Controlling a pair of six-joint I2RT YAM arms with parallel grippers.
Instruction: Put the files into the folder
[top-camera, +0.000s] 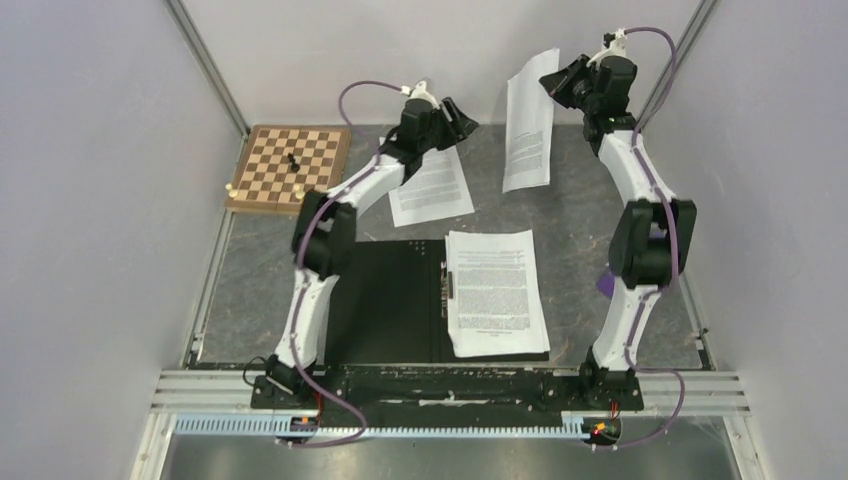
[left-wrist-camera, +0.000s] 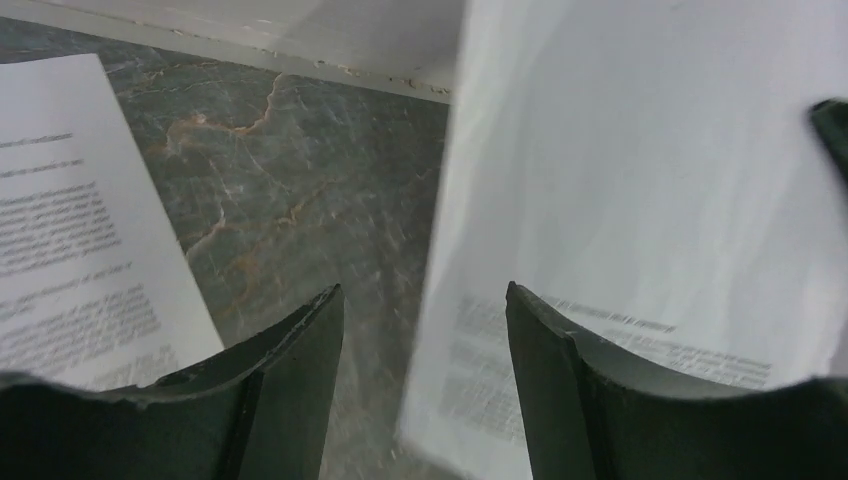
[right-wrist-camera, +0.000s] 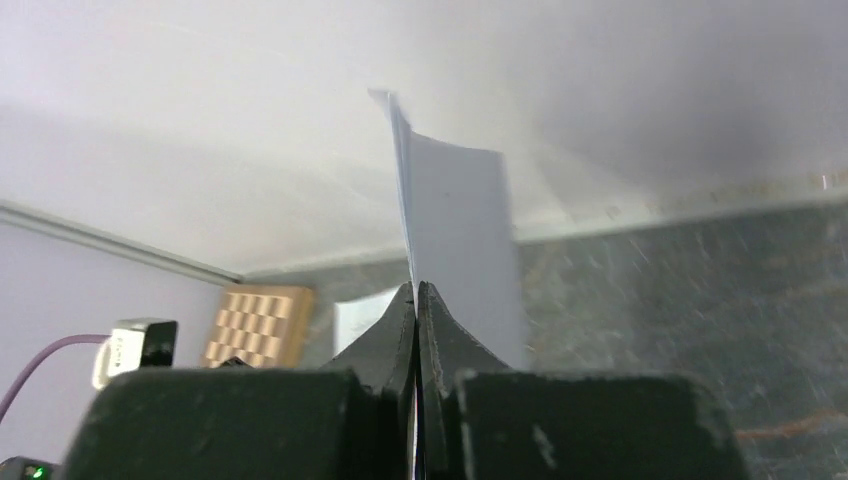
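Above: grey marbled table (top-camera: 580, 215), pale walls (top-camera: 100, 200), chessboard (top-camera: 290, 168); first sheet (top-camera: 495, 292) on the open black folder (top-camera: 390, 300), second sheet (top-camera: 432, 188) beside my left gripper (top-camera: 462, 122). Left wrist: jaws spread, print blurred. Right wrist: my right gripper (right-wrist-camera: 416, 290) pinches the third sheet (right-wrist-camera: 455, 230).

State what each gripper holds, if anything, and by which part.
The right gripper pinches one paper sheet at its edge near an upper corner. The left gripper is open and holds nothing.

Your thin white printed paper sheet (right-wrist-camera: 455, 230) looks matt. Note the grey veined stone-look tabletop (left-wrist-camera: 300, 170), smooth brown checkered wooden chessboard (top-camera: 320, 160), and matt black flat folder (top-camera: 390, 300).
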